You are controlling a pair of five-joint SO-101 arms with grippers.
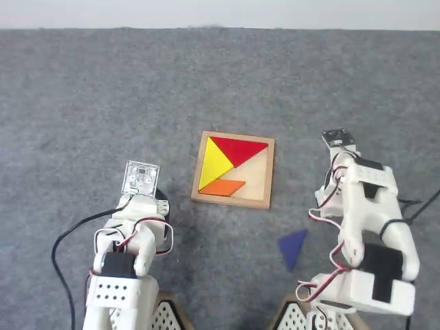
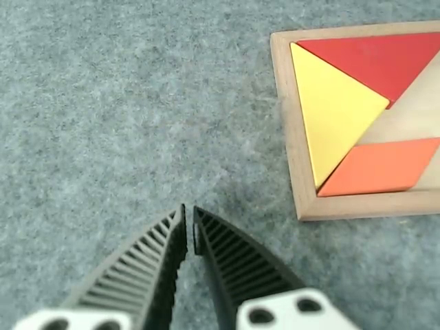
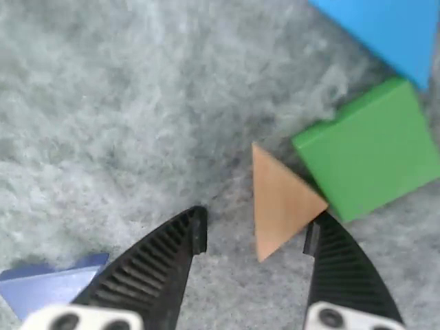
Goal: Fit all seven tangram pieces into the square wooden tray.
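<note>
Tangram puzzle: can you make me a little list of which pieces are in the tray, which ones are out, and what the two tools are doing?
tray: wooden tray on the grey carpet, partly filled
in the tray: red triangle, yellow triangle, orange parallelogram
out on the carpet: purple-blue triangle, tan triangle, green square, blue piece
left tool: shut, empty, over the carpet beside the tray
right tool: open, with the tan triangle's tip between its fingers
</note>
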